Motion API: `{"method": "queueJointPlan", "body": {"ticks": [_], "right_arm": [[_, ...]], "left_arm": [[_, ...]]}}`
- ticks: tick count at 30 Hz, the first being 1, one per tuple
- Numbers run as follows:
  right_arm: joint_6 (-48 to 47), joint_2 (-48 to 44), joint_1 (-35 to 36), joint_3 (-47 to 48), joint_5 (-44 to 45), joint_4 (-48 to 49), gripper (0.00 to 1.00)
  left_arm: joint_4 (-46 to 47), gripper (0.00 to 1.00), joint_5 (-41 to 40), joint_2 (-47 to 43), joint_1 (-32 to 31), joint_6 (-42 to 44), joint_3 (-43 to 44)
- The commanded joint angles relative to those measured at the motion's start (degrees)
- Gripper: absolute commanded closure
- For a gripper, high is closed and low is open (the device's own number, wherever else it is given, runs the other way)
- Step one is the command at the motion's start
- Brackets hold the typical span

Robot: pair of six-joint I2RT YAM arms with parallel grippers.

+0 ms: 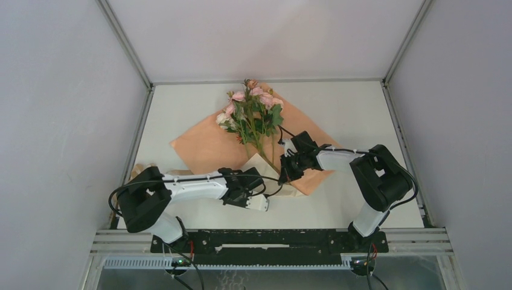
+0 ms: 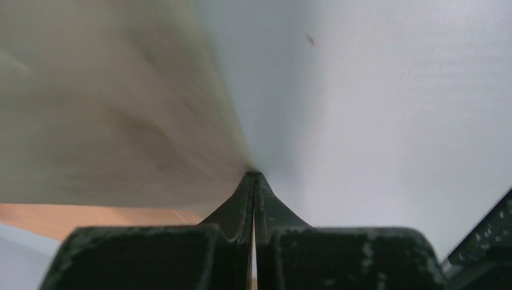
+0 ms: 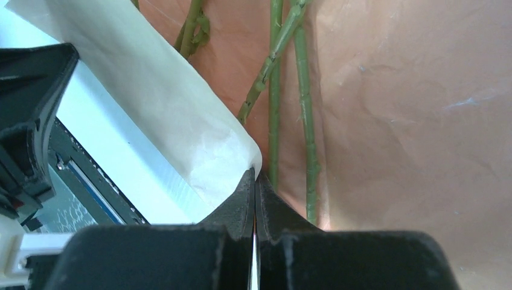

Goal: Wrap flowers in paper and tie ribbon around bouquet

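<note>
Both my jaws closed, pinching paper [image 1: 202, 148] flap over flower stems [image 3: 275, 90]; uneven pull could tear thin sheet.

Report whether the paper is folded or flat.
Partly folded: the paper has its near corner turned up over the stems, pale underside showing, pinched by the right claw; the rest spread under the flowers.
</note>
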Motion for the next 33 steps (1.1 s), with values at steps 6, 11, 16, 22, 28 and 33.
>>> {"method": "queueJointPlan", "body": {"ticks": [6,11,16,22,28,33], "right_arm": [[-1.4,0.2,-0.6,0.3,1.9,-1.8,1.0],[-1.4,0.2,-0.6,0.3,2.0,-1.6,1.0],[-1.4,0.4,-0.6,0.3,2.0,-1.6,1.0],[-0.5,0.3,-0.6,0.3,2.2,-1.2,1.0],[1.3,-0.6,-0.3,0.3,3.5,-0.8,0.97],[3.3,-2.5,-0.1,0.3,6.3,-0.9,0.82]], "left_arm": [[-10.7,1.0,1.0,1.4,7.8,1.1,-2.5],[-13.7,1.0,3.5,-0.7,12.0,3.7,-2.4],[-20.0,1.0,7.7,-8.1,13.9,5.8,-1.2],[-12.9,0.96,27.8,-15.8,15.1,-5.3,7.4],[6.3,0.94,30.1,-7.5,15.1,-26.1,9.3],[15.0,0.95,27.2,-0.8,16.7,-32.3,9.2]]}}
